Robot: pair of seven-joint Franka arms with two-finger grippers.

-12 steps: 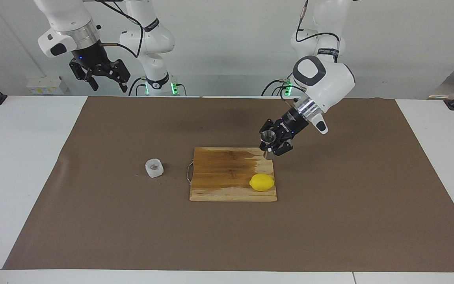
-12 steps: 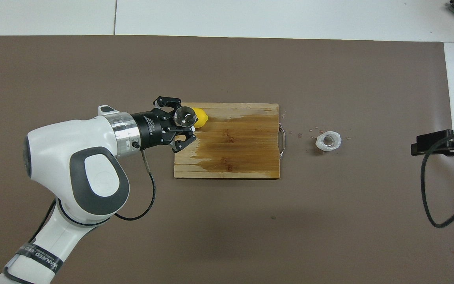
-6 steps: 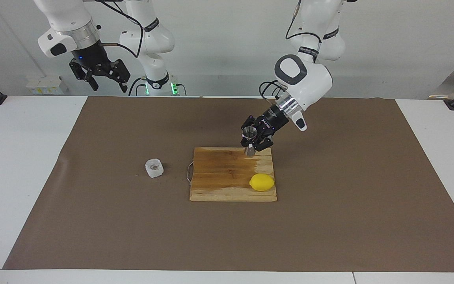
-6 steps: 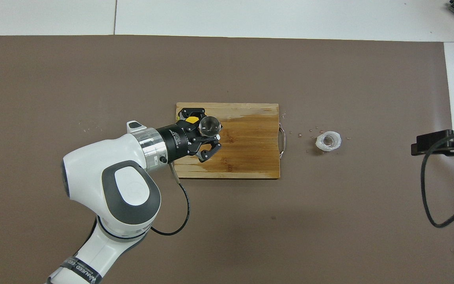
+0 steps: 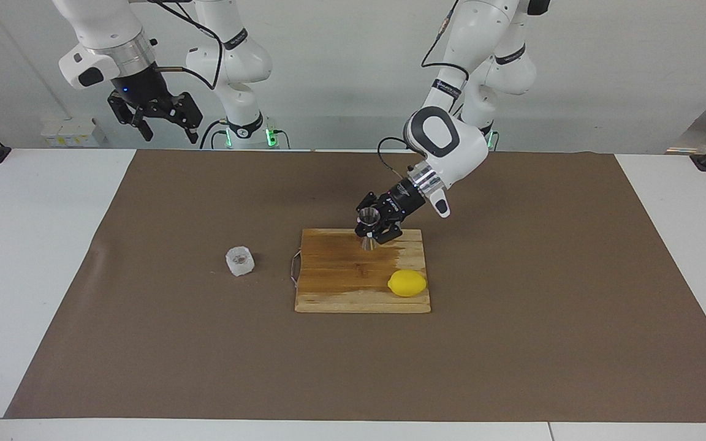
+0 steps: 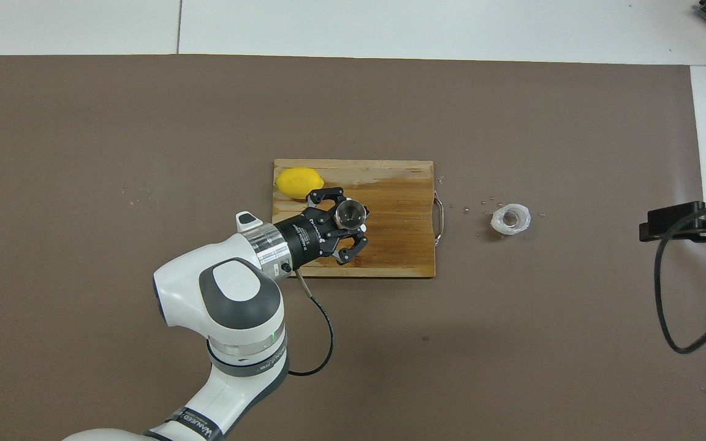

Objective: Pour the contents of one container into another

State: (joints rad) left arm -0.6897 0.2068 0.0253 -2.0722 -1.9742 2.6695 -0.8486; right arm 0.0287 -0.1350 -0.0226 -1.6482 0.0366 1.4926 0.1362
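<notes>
The left gripper (image 5: 372, 228), jaws clamped on the jigger (image 5: 369, 228), holds it upright over the board (image 5: 334, 288); the cup (image 5: 239, 260) sits at three o'clock. The right gripper (image 5: 155, 116) waits, jaws wide. A slanted grip could tip the jigger.

One camera faces me from high across the table; another looks steeply down above me. Both share my cutting board (image 5: 362, 272).
</notes>
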